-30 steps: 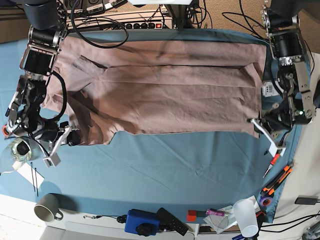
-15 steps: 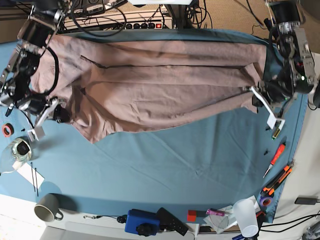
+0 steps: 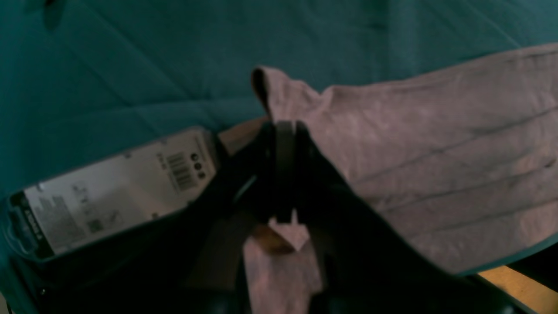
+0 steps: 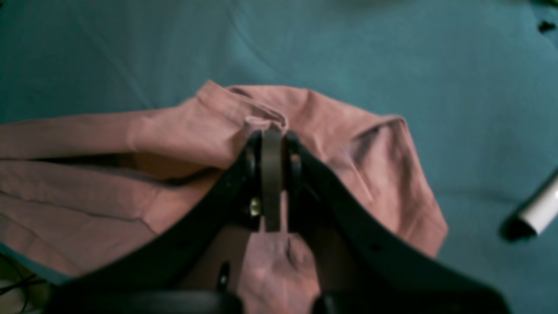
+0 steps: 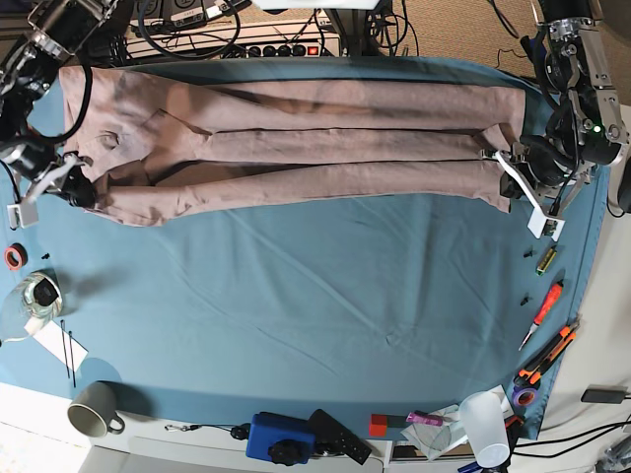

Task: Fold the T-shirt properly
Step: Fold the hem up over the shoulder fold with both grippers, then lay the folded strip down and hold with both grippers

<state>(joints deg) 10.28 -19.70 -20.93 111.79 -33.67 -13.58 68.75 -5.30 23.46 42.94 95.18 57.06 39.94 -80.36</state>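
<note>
Base view has the T-shirt [image 5: 296, 138] stretched out as a long folded band across the upper part of the frame, running nearly the full width of the tabletop [image 5: 315, 315] with its blue-teal cloth. Several long creases run along it side to side, and the lower edge sags a bit toward the left end

left tool [image 5: 505, 169] sits at the right end of the shirt in this view, clenched on the fabric edge there. Its wrist view shows it better: the jaws are pinched together with a bit of pink cloth poking out above them and more bunched underneath, the rest of the shirt spreading off to the right of the frame. A white label with a barcode [image 3: 117, 187] is on an object lying on the table at lower left

right tool [image 5: 74, 189] is at the left end of the shirt, also clamped on fabric. From the right wrist camera the jaws are tight together with a fold of the T-shirt gathered around them, and the cloth fans out left and right over the teal

Along the edges of the base frame: a grey mug [image 5: 94, 409] lower left, a blue box [image 5: 279, 437] at the bottom, a clear plastic cup [image 5: 486, 424] lower right, and orange-handled screwdrivers [image 5: 547, 340] on the right
</note>
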